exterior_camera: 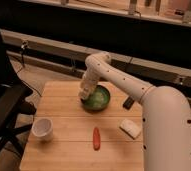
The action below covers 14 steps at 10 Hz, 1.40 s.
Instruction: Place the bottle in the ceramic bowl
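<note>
Hidden or unclear: the bottle cannot be picked out as a shape of its own. The pale mass at the tip of the arm, over the left rim of the bowl, blends with the arm's own white casing.
End effector (pixel 84 93): at the lower end of the arm, hanging over the left edge of the ceramic bowl; it is closed; whether it is gripping anything thin cannot be told.
Ceramic bowl (pixel 108 98): round, shallow, green with a darker rim. It sits on the far half of the surface, right of centre, and its left rim is covered by the end effector.
Arm (pixel 120 76): white, rising from the right, bent at a rounded elbow above the bowl, then dropping steeply to it.
Robot body (pixel 169 130): a large white casing that fills the lower right, cut off by the frame edge and hiding the right edge of the surface.
Dark item (pixel 128 103): small, just right of the bowl and partly behind the arm (what it is cannot be told).
Surface (pixel 64 102): a pale wooden tabletop, its near edge cut off at the bottom.
White cup (pixel 42 129): upright, near left, well apart from the bowl.
Red-orange item (pixel 96 138): long and narrow, lying flat near the front edge.
White block (pixel 130 128): flat, near right, just beside the robot body.
Chair (pixel 4 107): black, left of the surface, partly out of frame.
</note>
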Available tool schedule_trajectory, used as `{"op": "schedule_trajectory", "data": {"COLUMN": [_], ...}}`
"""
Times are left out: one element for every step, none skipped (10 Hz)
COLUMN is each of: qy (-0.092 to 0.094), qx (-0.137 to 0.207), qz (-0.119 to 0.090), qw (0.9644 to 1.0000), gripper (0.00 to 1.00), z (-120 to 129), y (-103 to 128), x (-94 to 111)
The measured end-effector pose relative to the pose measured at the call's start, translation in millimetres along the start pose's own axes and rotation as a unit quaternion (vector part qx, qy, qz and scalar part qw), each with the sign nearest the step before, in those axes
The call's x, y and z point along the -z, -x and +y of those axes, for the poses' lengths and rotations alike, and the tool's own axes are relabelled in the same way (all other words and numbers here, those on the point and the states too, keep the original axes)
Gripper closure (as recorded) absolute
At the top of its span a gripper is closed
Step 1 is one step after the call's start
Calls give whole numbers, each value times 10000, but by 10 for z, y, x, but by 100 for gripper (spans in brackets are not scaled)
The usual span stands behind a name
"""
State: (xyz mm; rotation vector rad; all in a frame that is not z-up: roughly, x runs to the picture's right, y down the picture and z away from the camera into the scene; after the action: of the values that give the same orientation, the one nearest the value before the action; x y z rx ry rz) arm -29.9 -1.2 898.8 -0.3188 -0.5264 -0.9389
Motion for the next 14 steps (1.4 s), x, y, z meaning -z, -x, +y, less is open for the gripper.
{"op": "schedule_trajectory", "data": {"qy": [-3, -5, -8, -12, -14, -16, -17, -18, -21, -24, -27, -28, -29, -28], "qx": [-10, -24, -38, -53, -65, -73, -81, -88, -94, -98, -104, -112, -119, -128], "qz": [-2, -7, -9, -9, -11, -14, -16, -17, -16, -16, -18, -20, -24, -24], "qw": [10000, 10000, 10000, 10000, 10000, 10000, 10000, 10000, 10000, 9999, 9999, 9999, 9999, 9999], "gripper": [100, 100, 100, 100, 98, 92, 82, 74, 70, 64, 54, 46, 45, 45], "z": [12, 25, 36, 50, 63, 70, 80, 88, 88, 85, 86, 91, 97, 103], "y": [-2, -3, -4, -7, -9, -8, -8, -9, -13, -15, -18, -21, -23, -28], "x": [3, 5, 8, 11, 13, 14, 15, 18, 20, 21, 22, 21, 17, 18]}}
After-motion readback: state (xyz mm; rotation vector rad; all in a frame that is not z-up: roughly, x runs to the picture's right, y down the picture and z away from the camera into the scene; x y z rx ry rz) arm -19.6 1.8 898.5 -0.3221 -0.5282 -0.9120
